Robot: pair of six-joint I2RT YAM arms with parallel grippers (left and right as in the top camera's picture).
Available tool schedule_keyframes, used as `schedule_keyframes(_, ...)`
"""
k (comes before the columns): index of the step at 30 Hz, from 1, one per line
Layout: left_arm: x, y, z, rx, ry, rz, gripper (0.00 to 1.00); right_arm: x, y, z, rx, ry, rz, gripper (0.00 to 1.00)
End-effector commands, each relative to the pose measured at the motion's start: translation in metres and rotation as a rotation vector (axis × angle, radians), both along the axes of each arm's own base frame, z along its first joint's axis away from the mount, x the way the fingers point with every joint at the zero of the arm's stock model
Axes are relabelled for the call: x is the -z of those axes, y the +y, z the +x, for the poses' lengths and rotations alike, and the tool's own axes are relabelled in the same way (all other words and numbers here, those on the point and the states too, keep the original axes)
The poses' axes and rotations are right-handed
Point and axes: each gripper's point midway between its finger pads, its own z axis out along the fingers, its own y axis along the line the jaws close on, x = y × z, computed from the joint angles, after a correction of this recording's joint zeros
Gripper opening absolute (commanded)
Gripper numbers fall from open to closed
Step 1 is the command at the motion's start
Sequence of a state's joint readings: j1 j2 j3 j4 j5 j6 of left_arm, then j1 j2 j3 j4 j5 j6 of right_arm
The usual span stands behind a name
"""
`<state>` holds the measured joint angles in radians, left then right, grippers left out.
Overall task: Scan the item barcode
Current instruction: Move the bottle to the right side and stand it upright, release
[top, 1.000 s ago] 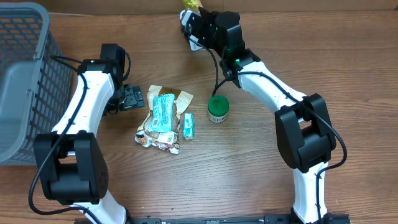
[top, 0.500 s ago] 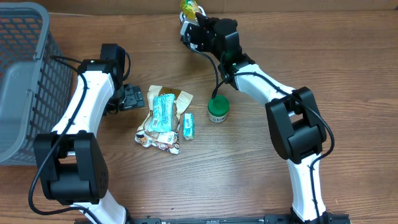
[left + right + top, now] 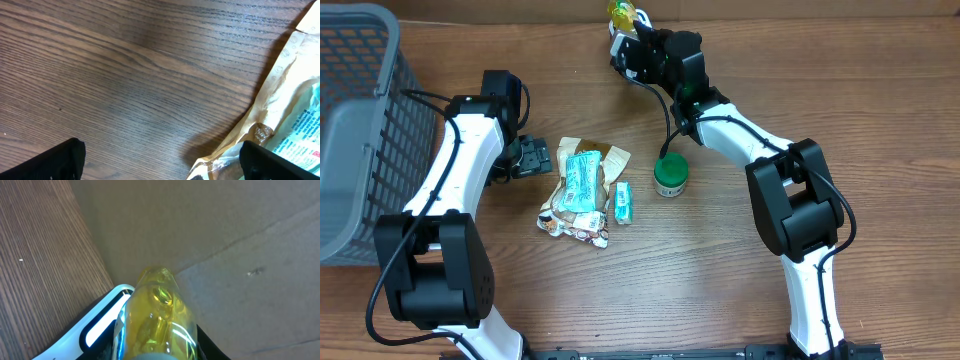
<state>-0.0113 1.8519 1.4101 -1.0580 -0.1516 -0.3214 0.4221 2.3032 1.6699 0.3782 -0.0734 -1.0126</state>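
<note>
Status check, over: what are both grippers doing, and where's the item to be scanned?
Left gripper: jaws open, empty, beside packet pile. Right gripper: jaws shut on yellow bottle, next to white device, likely the scanner. Nothing seen in the way.

You have the basket (image 3: pixel 360 120) at the left edge of the table (image 3: pixel 880 120). Near the middle lies a pile of packets (image 3: pixel 582 190), with a small box (image 3: pixel 623 202) just beside it on the right and a jar (image 3: pixel 671 177) further right. The left gripper (image 3: pixel 532 157) sits just left of the pile. The bottle (image 3: pixel 623 12) is at the far edge.
</note>
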Motion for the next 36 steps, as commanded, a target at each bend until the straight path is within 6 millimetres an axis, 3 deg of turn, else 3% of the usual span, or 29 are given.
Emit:
schedule_keyframes(1,-0.007,0.003,0.005,0.001,-0.023,0.008,1.0,-0.017,-0.004,0.006,0.015,-0.022,0.058,0.04)
schedule_keyframes(4,-0.007,0.003,0.005,0.001,-0.023,0.008,0.99,-0.036,-0.007,0.008,0.044,-0.051,0.13,0.04)
schedule_keyframes(9,-0.007,0.003,0.005,0.001,-0.023,0.008,1.0,-0.11,-0.007,-0.004,0.051,-0.13,0.306,0.04)
schedule_keyframes(10,-0.007,0.003,0.005,0.001,-0.023,0.008,1.0,-0.135,-0.01,-0.01,0.05,-0.147,0.349,0.04)
schedule_keyframes(13,-0.007,0.003,0.005,0.001,-0.023,0.008,1.0,-0.176,-0.026,-0.021,0.087,-0.144,0.429,0.04)
schedule_keyframes(15,-0.007,0.003,0.005,0.001,-0.023,0.008,0.99,-0.192,-0.036,-0.03,0.112,-0.097,0.458,0.04)
schedule_keyframes(18,-0.007,0.003,0.005,0.001,-0.023,0.008,1.0,-0.199,-0.054,-0.045,0.161,0.051,0.52,0.04)
schedule_keyframes(22,-0.007,0.003,0.005,0.001,-0.023,0.008,1.0,-0.184,-0.089,-0.067,0.298,0.321,0.657,0.04)
schedule_keyframes(30,-0.007,0.003,0.005,0.001,-0.023,0.008,1.0,-0.067,-0.21,-0.127,0.834,0.876,0.686,0.04)
schedule_keyframes(36,-0.007,0.003,0.005,0.001,-0.023,0.008,1.0,-0.022,-0.281,-0.169,1.14,1.074,0.718,0.04)
